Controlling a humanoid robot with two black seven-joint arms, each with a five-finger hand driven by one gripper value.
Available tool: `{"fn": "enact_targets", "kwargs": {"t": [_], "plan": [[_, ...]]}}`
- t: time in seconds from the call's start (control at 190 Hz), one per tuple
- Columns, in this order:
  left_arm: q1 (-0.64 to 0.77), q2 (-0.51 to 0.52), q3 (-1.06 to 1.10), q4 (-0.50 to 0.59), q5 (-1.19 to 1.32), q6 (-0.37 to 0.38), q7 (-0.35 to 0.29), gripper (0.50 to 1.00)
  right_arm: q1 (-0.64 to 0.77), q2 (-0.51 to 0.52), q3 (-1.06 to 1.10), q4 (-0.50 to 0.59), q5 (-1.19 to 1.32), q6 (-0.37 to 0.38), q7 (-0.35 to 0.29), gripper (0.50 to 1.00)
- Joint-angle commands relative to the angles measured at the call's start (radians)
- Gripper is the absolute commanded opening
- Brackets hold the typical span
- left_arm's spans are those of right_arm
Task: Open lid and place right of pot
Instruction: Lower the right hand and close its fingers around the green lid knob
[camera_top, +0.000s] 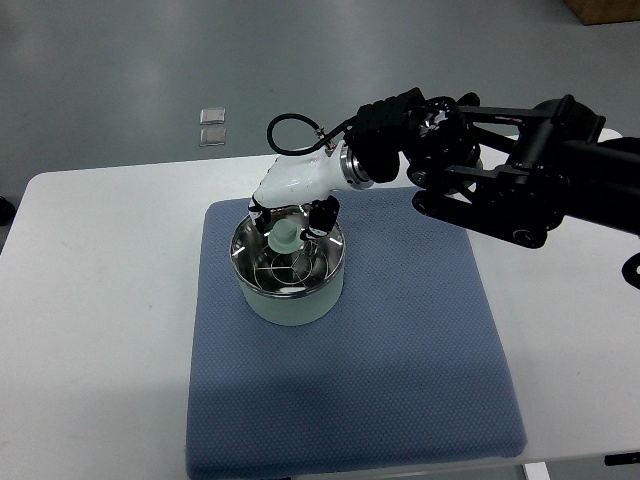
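A pale green pot (290, 300) stands on the left part of a blue mat (400, 340). Its glass lid (288, 262) with a metal rim sits on the pot, with a pale knob (286, 240) in the middle. My right hand (290, 220), white with dark fingertips, reaches in from the right and hangs right over the lid. Its fingers (322, 216) stand on either side of the knob and close around it. The lid rests level on the pot. The left arm is out of view.
The mat lies on a white table (90, 300). The mat right of the pot (420, 300) is bare. My black right forearm (520, 180) crosses above the table's back right. Two small clear squares (212, 125) lie on the floor beyond the table.
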Motion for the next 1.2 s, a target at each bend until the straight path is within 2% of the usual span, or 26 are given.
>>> {"fn": "enact_targets", "kwargs": {"t": [0.0, 0.885, 1.196], "plan": [[0.000, 0.000, 0.001, 0.000, 0.000, 0.000, 0.000, 1.000, -0.001, 0.007, -0.004, -0.007, -0.002, 0.000, 0.000, 0.707], [0.000, 0.000, 0.001, 0.000, 0.000, 0.000, 0.000, 1.000, -0.005, 0.010, -0.005, -0.019, -0.009, 0.002, 0.000, 0.686], [0.000, 0.000, 0.001, 0.000, 0.000, 0.000, 0.000, 1.000, -0.005, 0.015, -0.005, -0.019, -0.009, 0.003, 0.002, 0.658]]}}
